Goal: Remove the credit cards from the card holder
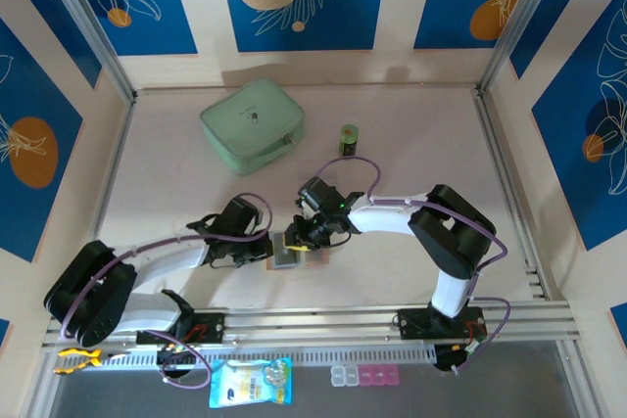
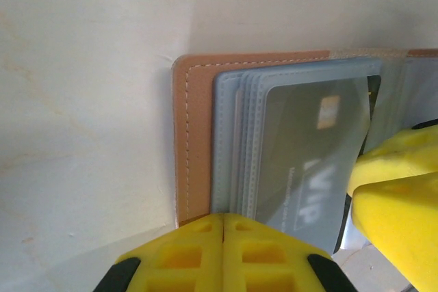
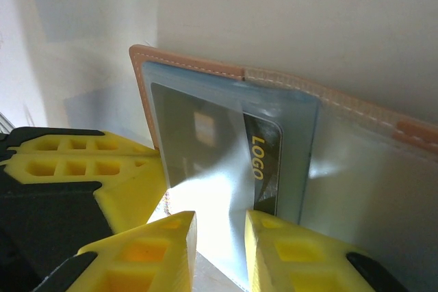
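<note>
card holder (image 1: pixel 286 254) lies open on the table (image 1: pixel 411 144) between my grippers. left gripper (image 2: pixel 224 234) fingers together at its near edge. right gripper (image 3: pixel 219 237) fingers slightly apart, top card (image 3: pixel 263 165) straight ahead, near edge at the gap. right looks best placed to pull.

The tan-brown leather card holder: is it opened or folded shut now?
Open. The tan-brown leather card holder lies spread flat, its grey inner pockets facing up, and a grey plastic card sits inside one pocket.
</note>
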Controlling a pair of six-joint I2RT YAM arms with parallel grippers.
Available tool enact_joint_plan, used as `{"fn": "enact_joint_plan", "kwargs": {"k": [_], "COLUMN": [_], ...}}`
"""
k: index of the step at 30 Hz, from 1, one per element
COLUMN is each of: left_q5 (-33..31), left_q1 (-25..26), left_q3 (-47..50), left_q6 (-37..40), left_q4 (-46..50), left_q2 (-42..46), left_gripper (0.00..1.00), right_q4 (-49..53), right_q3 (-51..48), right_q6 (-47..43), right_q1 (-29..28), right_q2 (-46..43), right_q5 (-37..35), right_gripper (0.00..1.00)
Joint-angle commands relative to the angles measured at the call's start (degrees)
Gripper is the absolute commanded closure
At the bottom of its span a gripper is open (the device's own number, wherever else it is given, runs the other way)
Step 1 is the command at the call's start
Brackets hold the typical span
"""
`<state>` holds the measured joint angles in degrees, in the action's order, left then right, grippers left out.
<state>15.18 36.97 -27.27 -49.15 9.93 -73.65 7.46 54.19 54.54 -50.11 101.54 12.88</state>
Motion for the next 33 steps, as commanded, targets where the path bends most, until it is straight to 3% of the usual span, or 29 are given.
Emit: {"fn": "enact_joint_plan", "kwargs": {"k": [1,13,24,33], "left_q5": [0.0,-0.2,-0.5,2.1], "left_q1": [-0.4,-0.4,-0.4,0.0], "left_q3": [0.6,0.6,-2.1,-6.2], "left_q6": [0.0,0.1,0.1,1.4], "left_q4": [2.4,3.1,5.8,7.5], "left_q2": [-1.4,-1.4,1.6,1.7], "left_gripper": [0.96,0.96,0.96,0.96], "right_q4": [1.2,7.6,2.2,5.7], "right_q3": [-1.0,0.0,-2.0,-2.5], "right_q6": [0.7,-1.1,-2.0,-1.4], "right_q1": [0.1,0.0,0.1,1.2], "right_q2": [0.3,-0.7,-5.5,-6.1], "right_q5": [0.6,-4.6,-2.7,-4.0], "right_gripper": [0.75,0.74,0.74,0.74]}}
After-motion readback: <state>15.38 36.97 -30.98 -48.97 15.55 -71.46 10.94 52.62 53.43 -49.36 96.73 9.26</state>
